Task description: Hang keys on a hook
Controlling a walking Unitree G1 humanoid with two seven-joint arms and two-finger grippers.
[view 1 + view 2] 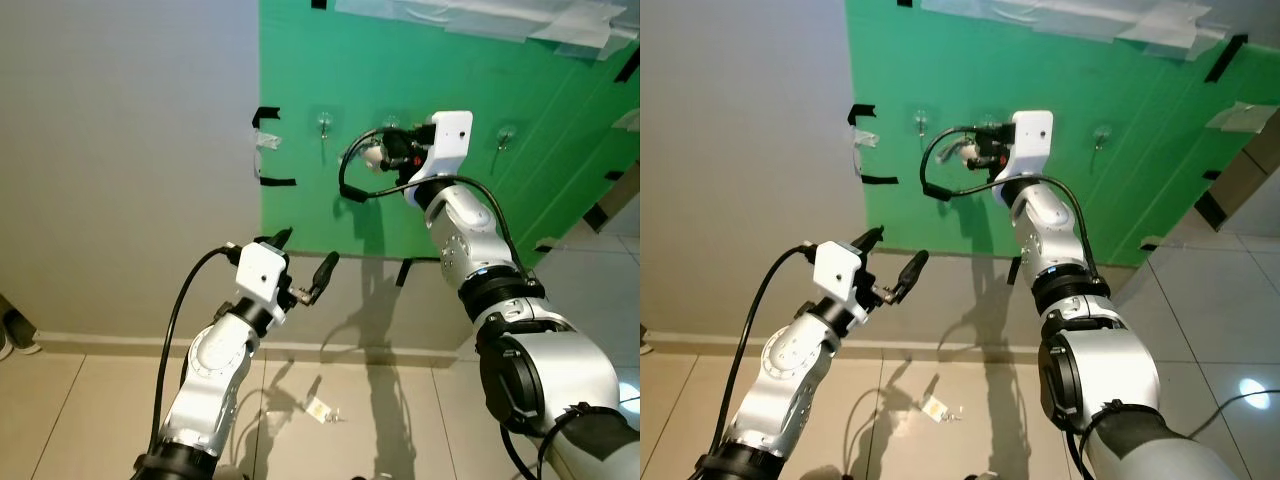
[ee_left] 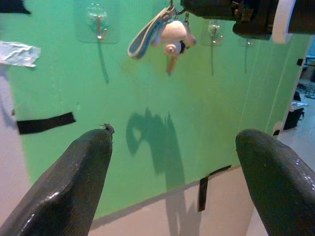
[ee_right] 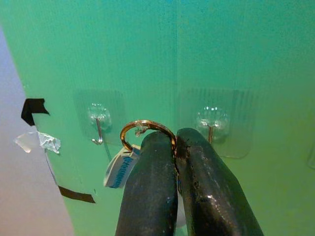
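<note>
My right gripper [image 3: 175, 147] is raised to the green wall panel [image 1: 450, 200] and shut on the keys' brass ring [image 3: 142, 127]. The keyring's white charm [image 2: 172, 38] and blue-white strap [image 2: 145, 37] dangle below the fingers. Clear adhesive hooks are stuck on the panel: one [image 3: 98, 123] to the side of the ring, another [image 3: 210, 123] just behind the fingertips; the ring is held in front of them, apart from both. My left gripper [image 1: 305, 265] hovers lower, open and holding nothing, pointing at the panel.
Black tape strips [image 1: 272, 182] hold the panel's edges to the grey wall [image 1: 120, 150]. A small tag-like item [image 1: 320, 409] lies on the tiled floor below. More hooks [image 1: 506, 135] sit further right on the panel.
</note>
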